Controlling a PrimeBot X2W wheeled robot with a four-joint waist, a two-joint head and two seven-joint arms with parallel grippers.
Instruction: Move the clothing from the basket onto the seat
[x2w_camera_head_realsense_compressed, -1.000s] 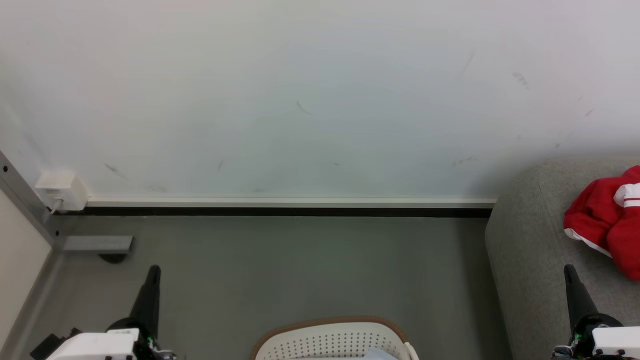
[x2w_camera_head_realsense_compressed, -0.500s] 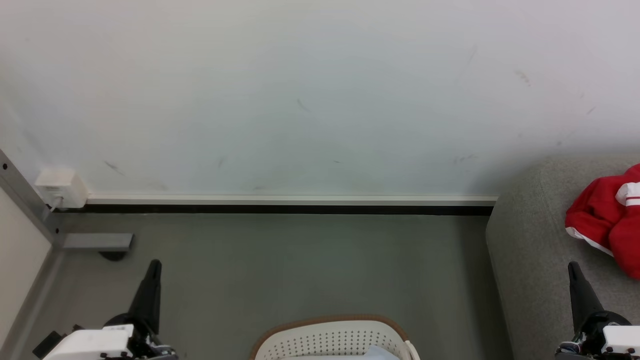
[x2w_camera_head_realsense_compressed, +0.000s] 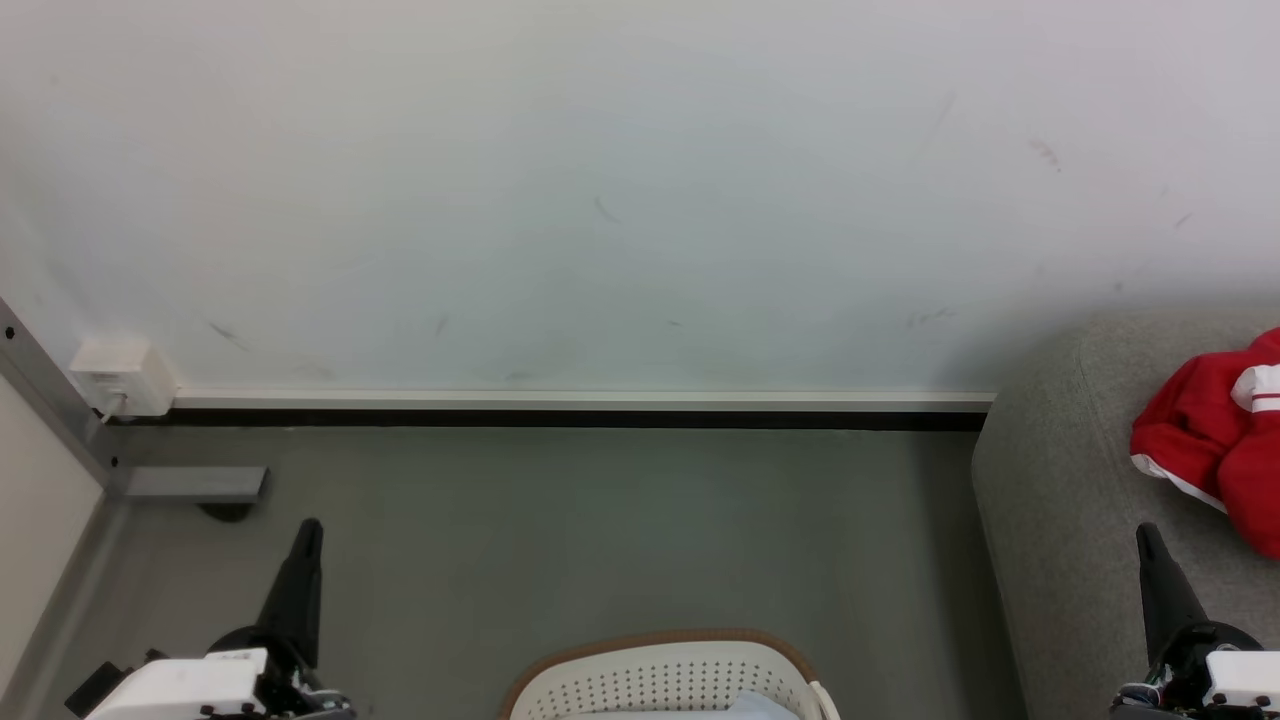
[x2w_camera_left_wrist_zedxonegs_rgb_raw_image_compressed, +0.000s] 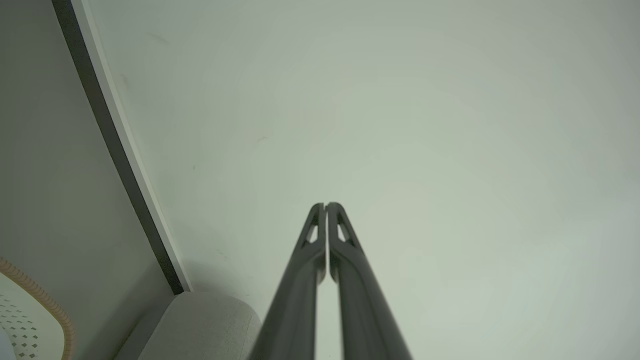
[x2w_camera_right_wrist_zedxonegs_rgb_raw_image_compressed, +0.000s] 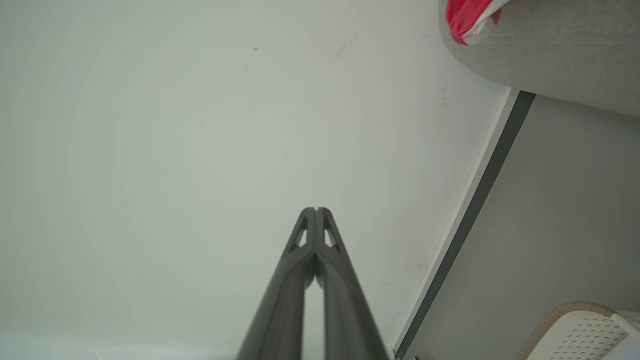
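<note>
In the head view, the red clothing (x2w_camera_head_realsense_compressed: 1215, 440) with white trim lies on the grey seat (x2w_camera_head_realsense_compressed: 1060, 500), at the right edge of the frame. The white basket (x2w_camera_head_realsense_compressed: 650, 680) with its brown rim stands on the floor (x2w_camera_head_realsense_compressed: 600, 530) at the bottom centre, well apart from the clothing. The left gripper (x2w_camera_head_realsense_compressed: 308, 527) is at the lower left, over the floor. The right gripper (x2w_camera_head_realsense_compressed: 1143, 530) is at the lower right, in front of the seat. Both have their jaws pressed together and hold nothing. A pale wall (x2w_camera_head_realsense_compressed: 600, 200) takes the upper half.
</note>
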